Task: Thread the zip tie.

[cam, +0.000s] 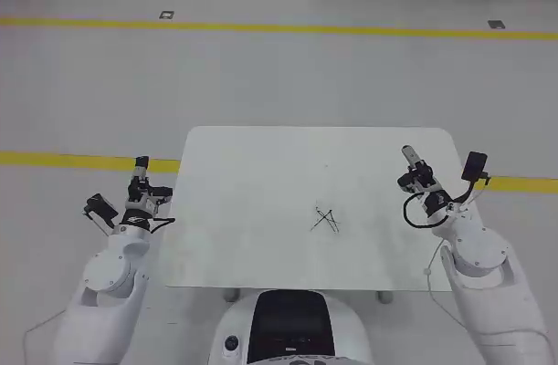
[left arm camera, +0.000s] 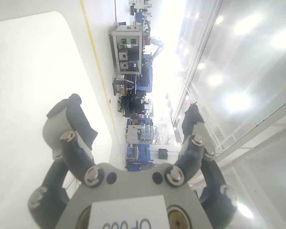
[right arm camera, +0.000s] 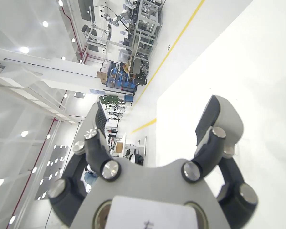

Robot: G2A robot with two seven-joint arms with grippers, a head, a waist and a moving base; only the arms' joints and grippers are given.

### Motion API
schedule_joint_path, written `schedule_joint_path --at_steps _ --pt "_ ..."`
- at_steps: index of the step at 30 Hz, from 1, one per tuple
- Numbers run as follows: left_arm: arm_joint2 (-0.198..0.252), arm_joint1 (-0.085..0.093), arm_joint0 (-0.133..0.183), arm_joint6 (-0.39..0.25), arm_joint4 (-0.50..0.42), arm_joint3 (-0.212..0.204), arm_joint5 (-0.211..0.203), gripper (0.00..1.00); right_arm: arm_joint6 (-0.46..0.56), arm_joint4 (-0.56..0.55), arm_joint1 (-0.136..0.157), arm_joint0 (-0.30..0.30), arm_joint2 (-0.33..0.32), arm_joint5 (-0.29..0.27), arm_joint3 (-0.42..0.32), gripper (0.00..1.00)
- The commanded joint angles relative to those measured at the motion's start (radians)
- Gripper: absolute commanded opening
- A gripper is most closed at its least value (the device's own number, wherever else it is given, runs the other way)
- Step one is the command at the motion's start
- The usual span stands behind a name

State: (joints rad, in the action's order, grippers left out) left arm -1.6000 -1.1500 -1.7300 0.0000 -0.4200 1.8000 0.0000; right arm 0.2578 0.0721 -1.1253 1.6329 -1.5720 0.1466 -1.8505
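Note:
A few thin black zip ties lie crossed on the white table, a little right of its middle toward the front edge. My left gripper is held off the table's left edge, well away from the ties; in its wrist view the left gripper is open and holds nothing. My right gripper hangs over the table's right side, behind and to the right of the ties. In its own view the right gripper is open with nothing between the fingers.
The tabletop is bare white around the ties. A yellow floor line runs behind the table on both sides. Racks and workbenches stand far off in the room.

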Motion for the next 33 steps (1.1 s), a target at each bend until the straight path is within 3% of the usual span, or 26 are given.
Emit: schedule_joint_path --at_steps 1,4,7,11,15,25,28,33 --pt "0.0 0.0 0.0 0.0 0.0 0.0 0.0 1.0 0.0 0.0 0.0 0.0 0.0 0.0 0.0 1.0" --pt "0.0 0.0 0.0 0.0 0.0 0.0 0.0 1.0 0.078 -0.147 0.011 -0.013 0.009 0.001 -0.028 1.0" --pt "0.0 0.0 0.0 0.0 0.0 0.0 0.0 1.0 0.18 -0.264 0.021 -0.053 0.025 0.037 -0.037 1.0" --pt "0.0 0.0 0.0 0.0 0.0 0.0 0.0 1.0 0.313 -0.422 0.029 -0.135 0.091 0.104 -0.017 1.0" --pt "0.0 0.0 0.0 0.0 0.0 0.0 0.0 1.0 0.464 -0.599 0.038 -0.211 0.179 0.116 0.025 1.0" --pt "0.0 0.0 0.0 0.0 0.0 0.0 0.0 1.0 0.467 -0.613 0.038 -0.214 0.183 0.116 0.027 1.0" --pt "0.0 0.0 0.0 0.0 0.0 0.0 0.0 1.0 0.495 -0.676 0.042 -0.221 0.2 0.091 0.012 1.0" --pt "0.0 0.0 0.0 0.0 0.0 0.0 0.0 1.0 0.675 -0.812 0.045 -0.311 0.286 0.072 0.011 1.0"
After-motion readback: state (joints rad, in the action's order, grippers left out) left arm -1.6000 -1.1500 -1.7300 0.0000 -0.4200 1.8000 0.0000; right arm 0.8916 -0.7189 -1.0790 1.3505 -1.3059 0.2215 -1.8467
